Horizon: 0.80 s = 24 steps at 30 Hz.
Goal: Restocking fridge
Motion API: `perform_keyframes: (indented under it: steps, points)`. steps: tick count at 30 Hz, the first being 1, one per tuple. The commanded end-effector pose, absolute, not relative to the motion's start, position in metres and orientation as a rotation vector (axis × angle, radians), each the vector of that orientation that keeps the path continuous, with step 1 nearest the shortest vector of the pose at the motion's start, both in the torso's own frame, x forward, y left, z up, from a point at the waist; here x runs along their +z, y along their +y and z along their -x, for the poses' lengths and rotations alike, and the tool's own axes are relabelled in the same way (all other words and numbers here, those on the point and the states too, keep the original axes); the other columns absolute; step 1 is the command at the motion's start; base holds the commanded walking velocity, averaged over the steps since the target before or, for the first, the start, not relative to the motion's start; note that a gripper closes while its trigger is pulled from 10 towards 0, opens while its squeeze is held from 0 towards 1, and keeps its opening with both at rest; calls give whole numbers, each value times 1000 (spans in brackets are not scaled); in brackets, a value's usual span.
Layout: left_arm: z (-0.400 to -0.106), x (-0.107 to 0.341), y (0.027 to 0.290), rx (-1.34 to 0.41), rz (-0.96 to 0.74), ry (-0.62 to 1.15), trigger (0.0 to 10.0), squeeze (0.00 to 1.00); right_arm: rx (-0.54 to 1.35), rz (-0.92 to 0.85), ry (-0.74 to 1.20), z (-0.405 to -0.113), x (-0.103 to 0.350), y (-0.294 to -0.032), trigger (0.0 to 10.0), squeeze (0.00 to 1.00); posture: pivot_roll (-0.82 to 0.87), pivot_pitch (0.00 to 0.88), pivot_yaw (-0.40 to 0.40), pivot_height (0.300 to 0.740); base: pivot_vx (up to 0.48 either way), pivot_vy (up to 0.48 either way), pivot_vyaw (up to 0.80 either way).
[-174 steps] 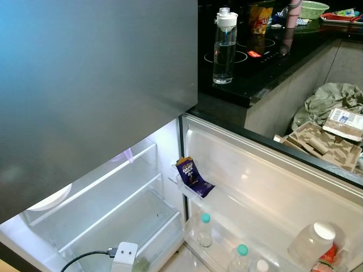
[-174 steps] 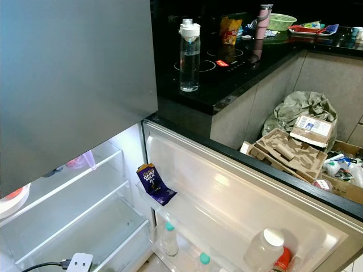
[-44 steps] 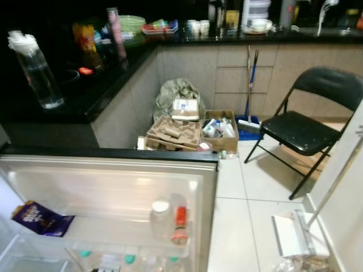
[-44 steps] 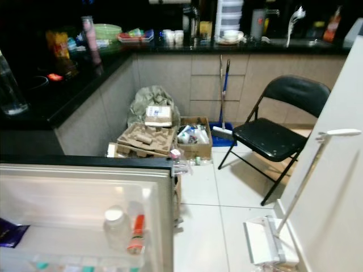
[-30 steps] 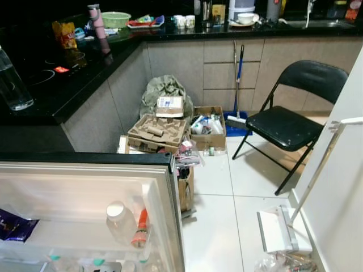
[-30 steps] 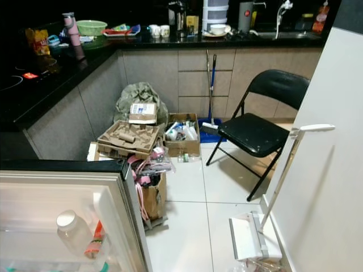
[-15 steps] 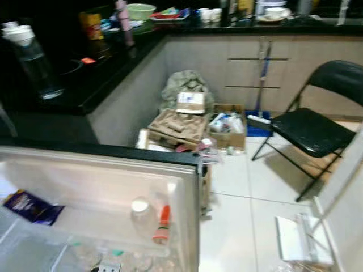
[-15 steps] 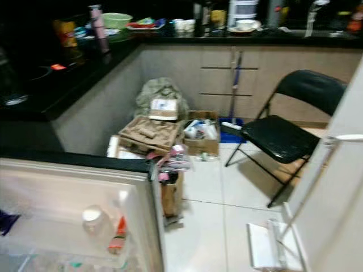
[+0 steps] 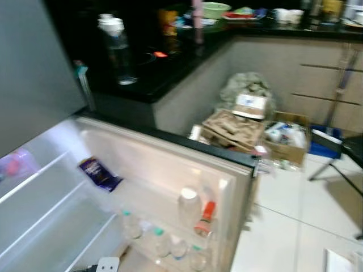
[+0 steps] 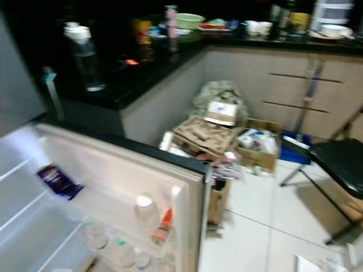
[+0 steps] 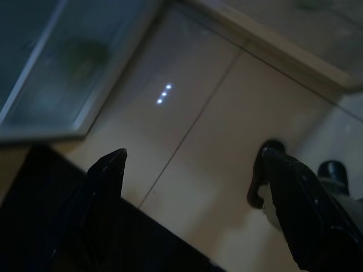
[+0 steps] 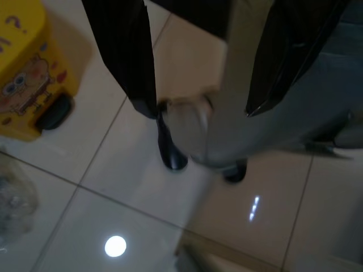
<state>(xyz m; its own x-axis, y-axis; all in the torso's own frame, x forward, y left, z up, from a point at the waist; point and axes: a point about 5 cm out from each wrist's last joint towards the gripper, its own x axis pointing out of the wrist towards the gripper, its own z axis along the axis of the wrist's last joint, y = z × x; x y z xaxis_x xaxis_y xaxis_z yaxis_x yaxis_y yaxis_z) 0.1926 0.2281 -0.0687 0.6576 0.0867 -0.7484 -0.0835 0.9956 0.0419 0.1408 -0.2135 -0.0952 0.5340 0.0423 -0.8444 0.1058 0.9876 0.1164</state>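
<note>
Left gripper (image 11: 193, 164): fingers wide apart, empty, above floor tiles (image 11: 187, 113). Right gripper (image 12: 201, 107): fingers spread, empty. Fridge door (image 9: 170, 170): open; jar (image 9: 189, 207) and red bottle (image 9: 205, 218) near shelf's outer edge.

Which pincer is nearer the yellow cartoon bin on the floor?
Right, it seems. The right pincer hangs open over the tiles with the yellow bin just beside one finger; the left pincer hangs open by a glass fridge panel instead.
</note>
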Motion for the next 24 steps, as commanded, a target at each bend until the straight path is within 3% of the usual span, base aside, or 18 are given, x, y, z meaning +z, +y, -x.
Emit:
perform_keyframes:
  steps: [1, 12, 20, 24]
  points:
    - [-185, -73, 230, 102, 10, 881, 10000, 0, -40, -177, 1017, -139, -97, -209, 10000, 0, -94, 116, 57, 721, 0, 0, 800]
    - [-189, -72, 226, 53, -3, 891, 10000, 0, -46, -176, 1018, -140, -97, -208, 10000, 0, -97, 108, 61, 721, 0, 0, 790]
    - [-192, -71, 221, 20, -13, 882, 10000, 0, -79, -187, 1015, -139, -97, -209, 10000, 0, -104, 96, 75, 721, 0, 0, 0]
    - [-193, -71, 220, 12, -13, 882, 10000, 0, -83, -189, 1014, -138, -97, -209, 10000, 0, -104, 95, 76, 721, 0, -283, 0]
